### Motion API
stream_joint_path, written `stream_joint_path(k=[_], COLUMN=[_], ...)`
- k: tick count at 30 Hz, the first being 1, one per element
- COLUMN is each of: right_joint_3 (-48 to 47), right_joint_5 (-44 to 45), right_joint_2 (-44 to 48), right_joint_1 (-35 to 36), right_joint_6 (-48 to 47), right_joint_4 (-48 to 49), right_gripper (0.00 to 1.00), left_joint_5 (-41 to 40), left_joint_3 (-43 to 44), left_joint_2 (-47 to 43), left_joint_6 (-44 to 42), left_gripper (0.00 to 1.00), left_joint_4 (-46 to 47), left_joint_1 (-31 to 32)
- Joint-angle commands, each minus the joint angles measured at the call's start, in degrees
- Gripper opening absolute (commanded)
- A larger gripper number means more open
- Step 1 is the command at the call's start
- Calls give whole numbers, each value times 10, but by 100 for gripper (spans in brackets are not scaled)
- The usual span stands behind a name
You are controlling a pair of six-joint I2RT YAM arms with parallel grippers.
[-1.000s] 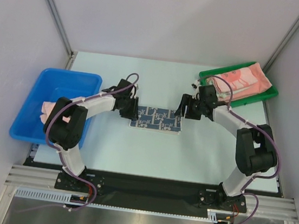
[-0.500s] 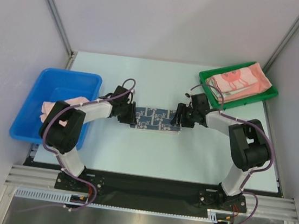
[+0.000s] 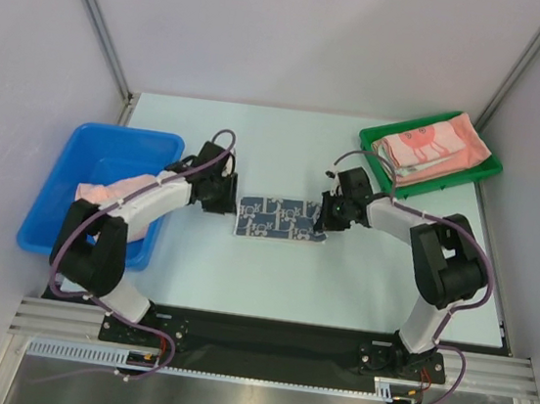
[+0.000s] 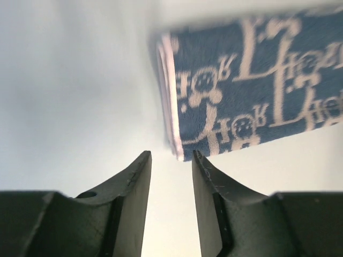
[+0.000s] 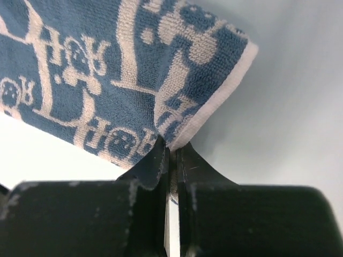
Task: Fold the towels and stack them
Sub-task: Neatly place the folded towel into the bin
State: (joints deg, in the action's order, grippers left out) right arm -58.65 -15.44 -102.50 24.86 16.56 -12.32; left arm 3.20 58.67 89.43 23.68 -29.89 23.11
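Note:
A dark blue, white-patterned towel [image 3: 281, 219] lies folded into a strip on the table between the arms. In the right wrist view my right gripper [image 5: 172, 150] is shut on that towel's [image 5: 107, 69] lifted pale-edged corner; from above it [image 3: 323, 220] sits at the strip's right end. My left gripper [image 4: 171, 155] stands open with only bare table between its fingers, just short of the towel's [image 4: 252, 91] left end, and from above it [image 3: 230, 202] is beside that end. Salmon-pink towels [image 3: 429, 148] are stacked in the green tray [image 3: 369, 135]. Another pink towel [image 3: 104, 191] lies in the blue bin [image 3: 48, 204].
The blue bin stands at the table's left edge, close under the left arm's elbow. The green tray sits at the back right corner. Grey walls and slanted metal posts close in the back and both sides.
The right gripper has shut on the blue towel's right corner. The left gripper has drawn back left off the towel's left end and risen, and the right gripper has moved lower.

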Motion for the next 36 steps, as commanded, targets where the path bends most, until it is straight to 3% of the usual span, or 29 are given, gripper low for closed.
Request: stream_joint_path(k=[1, 9, 16, 21, 26, 36], right_joint_3=[-58, -258, -485, -632, -753, -771], right_joint_5=[43, 27, 70, 110, 123, 111], right_joint_2=[29, 34, -63, -161, -210, -219], right_joint_1=[-14, -124, -204, -244, -285, -334], right_joint_6=[-80, -215, -324, -353, -392, -471], right_joint_4=[-106, -284, -408, -472, -483, -372], right_gripper=[0, 0, 0, 0, 0, 0], left_joint_5=[-56, -81, -51, -36, -16, 50], left_joint_3=[84, 99, 83, 94, 102, 108], left_joint_2=[-63, -92, -94, -73, -58, -62], left_joint_6=[-54, -116, -130, -136, -143, -140], left_gripper=[43, 45, 46, 45, 45, 45], left_joint_4=[-60, -72, -43, -47, -53, -48], left_joint_1=[-4, -21, -20, -20, -28, -45])
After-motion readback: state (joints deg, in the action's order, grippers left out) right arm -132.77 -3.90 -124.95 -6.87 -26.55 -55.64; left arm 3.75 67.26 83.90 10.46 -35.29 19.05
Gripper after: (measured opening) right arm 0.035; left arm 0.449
